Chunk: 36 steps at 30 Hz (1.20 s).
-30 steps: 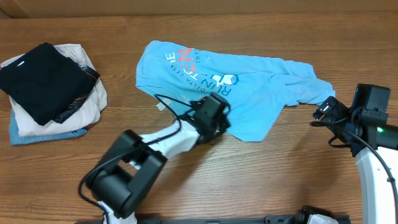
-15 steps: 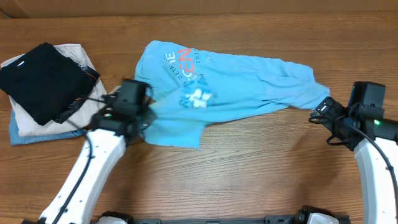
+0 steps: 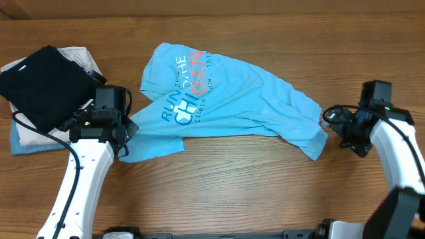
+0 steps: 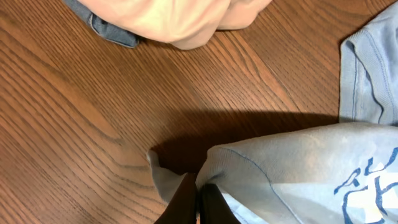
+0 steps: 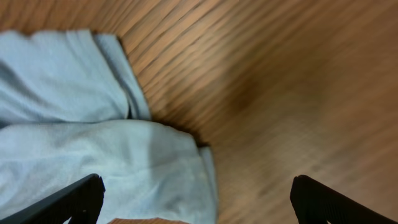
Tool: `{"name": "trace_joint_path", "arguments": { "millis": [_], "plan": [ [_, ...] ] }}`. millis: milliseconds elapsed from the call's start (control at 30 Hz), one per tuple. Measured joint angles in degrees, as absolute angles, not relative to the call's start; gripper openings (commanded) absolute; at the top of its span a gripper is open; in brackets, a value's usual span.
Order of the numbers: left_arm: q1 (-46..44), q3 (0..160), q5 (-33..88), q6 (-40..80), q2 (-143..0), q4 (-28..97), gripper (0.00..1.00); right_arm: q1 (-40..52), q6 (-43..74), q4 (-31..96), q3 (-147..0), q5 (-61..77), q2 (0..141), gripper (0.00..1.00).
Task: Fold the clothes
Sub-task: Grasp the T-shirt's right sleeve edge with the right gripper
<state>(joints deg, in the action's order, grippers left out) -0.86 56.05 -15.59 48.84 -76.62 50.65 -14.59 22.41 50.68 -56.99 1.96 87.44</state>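
The clothes, a sky-blue T-shirt (image 3: 232,99) with white and orange-red lettering, lie crumpled across the middle of the wooden table. My left gripper (image 3: 125,131) is shut on the shirt's near left corner, well above the table. In the left wrist view the dark fingers (image 4: 186,202) pinch a fold of the blue fabric (image 4: 298,168). At the shirt's right end my right gripper (image 3: 335,123) is open. Seen from the right wrist, the gripper (image 5: 199,205) has its jaws wide apart over the edge of the shirt (image 5: 93,143), holding nothing.
A stack of folded garments sits at the far left: black one (image 3: 43,83) on top, cream one (image 3: 33,129) under it, blue cloth (image 3: 26,145) at the bottom. The cream garment (image 4: 180,18) shows close above my left gripper.
My left gripper has dragged the shirt's corner from the middle to the left, spreading the shirt and turning the lettering upward. The right gripper has moved left, toward the shirt's right end.
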Motion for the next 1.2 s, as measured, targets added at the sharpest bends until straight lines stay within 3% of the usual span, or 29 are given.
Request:
{"name": "trace_joint_path", "arguments": {
  "millis": [300,400,533,833,967,1033,1133,1200],
  "plan": [
    [-0.9,56.1,-15.7,48.8,-76.6,50.6,0.05,-13.0,17.3,44.1,-57.0,9.1,97.4,0.96],
    [-0.9,56.1,-15.7,48.6,-76.6,50.7,0.04,-11.6,16.2,41.5,-57.0,10.8,100.0,0.78],
    [-0.9,56.1,-15.7,48.0,-76.6,50.7,0.04,-9.8,15.3,38.6,-57.2,11.7,101.4,0.38],
    [-0.9,56.1,-15.7,47.8,-76.6,50.6,0.04,-9.0,16.0,40.7,-60.0,12.3,101.6,0.23],
    [-0.9,56.1,-15.7,47.8,-76.6,50.6,0.04,-9.0,16.9,39.9,-66.4,9.7,100.0,0.11],
    [-0.9,56.1,-15.7,47.8,-76.6,50.4,0.04,-9.0,17.3,36.8,-70.3,8.6,99.2,0.14],
    [-0.9,56.1,-15.7,47.8,-76.6,50.1,0.04,-9.0,17.6,31.2,-74.4,8.0,98.2,0.86],
    [-0.9,56.1,-15.7,47.8,-76.6,50.0,0.04,-9.0,17.5,30.1,-75.4,7.4,97.6,0.96]
  ]
}}
